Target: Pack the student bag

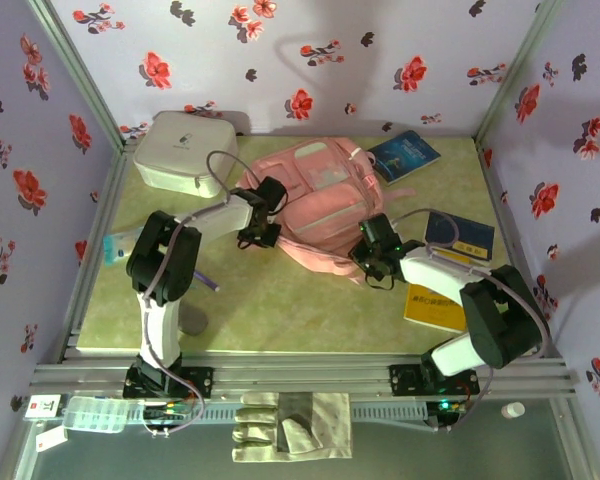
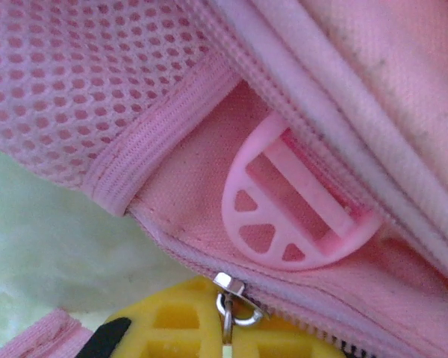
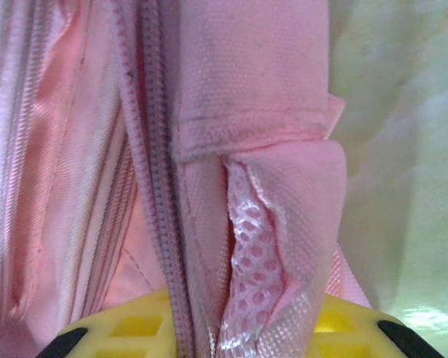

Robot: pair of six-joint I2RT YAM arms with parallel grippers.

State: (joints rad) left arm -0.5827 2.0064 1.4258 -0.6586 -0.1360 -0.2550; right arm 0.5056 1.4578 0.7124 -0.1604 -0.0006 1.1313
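Left jaws (image 1: 258, 237): closed, apparently pinching the metal zip pull (image 2: 228, 287) at the left edge of the student bag (image 1: 320, 190).
White case (image 1: 185, 150): on the surface (image 1: 280, 300) just beyond the bag's upper-left corner, not packed.
Student bag: lies flat mid-surface between the two arms. I cannot tell whether its mouth is open.
Right jaws (image 1: 372, 262): clamped round a fold of the bag's fabric beside its zip (image 3: 160, 224), at the bag's lower-right corner.
Books: blue book (image 1: 405, 155) beyond the bag's upper-right corner. Dark book (image 1: 460, 235) and yellow book (image 1: 435, 305) lie to the bag's right, all outside it.
Progress: early, by my reading. Nothing shows inside the bag, and both arms work at the zip, so opening seems to be the step in hand. The case and three books are left to load, then the bag needs closing.
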